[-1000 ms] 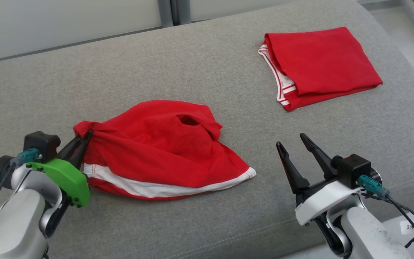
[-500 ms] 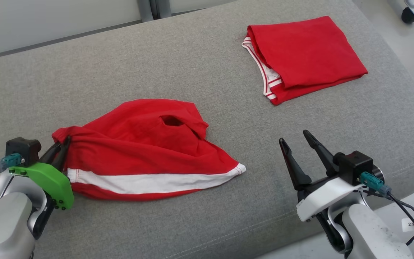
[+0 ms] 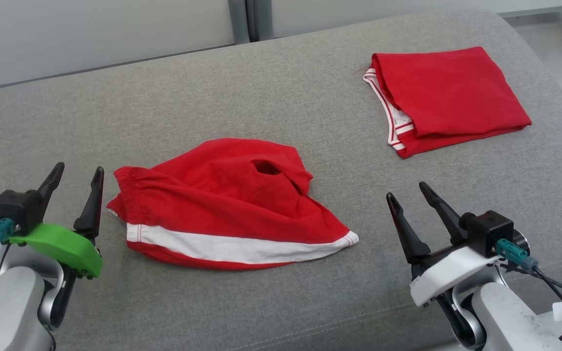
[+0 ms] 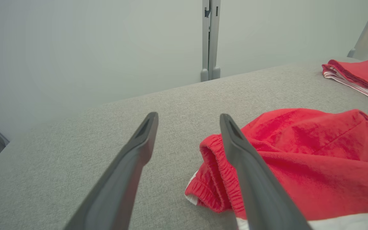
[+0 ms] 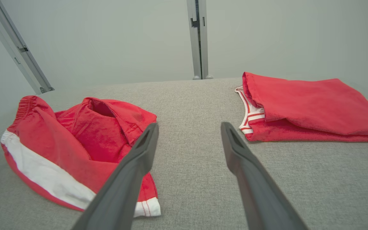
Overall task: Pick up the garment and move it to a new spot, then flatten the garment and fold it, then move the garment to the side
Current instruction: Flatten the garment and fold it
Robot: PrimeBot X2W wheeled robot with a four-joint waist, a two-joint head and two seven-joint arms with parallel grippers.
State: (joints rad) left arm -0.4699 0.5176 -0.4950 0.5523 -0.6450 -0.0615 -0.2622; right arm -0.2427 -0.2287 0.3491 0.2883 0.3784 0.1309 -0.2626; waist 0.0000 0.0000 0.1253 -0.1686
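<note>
1. Head view: The garment (image 3: pixel 232 214), red shorts with a white band, lies crumpled on the near left-centre of the fabric-covered desk (image 3: pixel 212 97). The left gripper (image 3: pixel 79 168) stands just beside its left end, jaws spread, holding nothing and clear of the cloth. The right gripper (image 3: pixel 406 190) is likewise open and empty, a little apart from the garment's right corner. A folded red garment (image 3: pixel 451 97) lies at the far right.
2. Left wrist view: The gathered waistband (image 4: pixel 211 172) sits just to the right of the fingers, and no cloth lies between them. The elastic edge is the thickest part and probably the firmest place to pinch.
3. Right wrist view: The garment lies left of the open fingers, with its white hem corner (image 5: pixel 147 207) nearest. The cloth looks light, soft and limp, so expect it to sag and bunch. Grip the waistband end and the hem corner, one per gripper, so that lifting spreads it.
</note>
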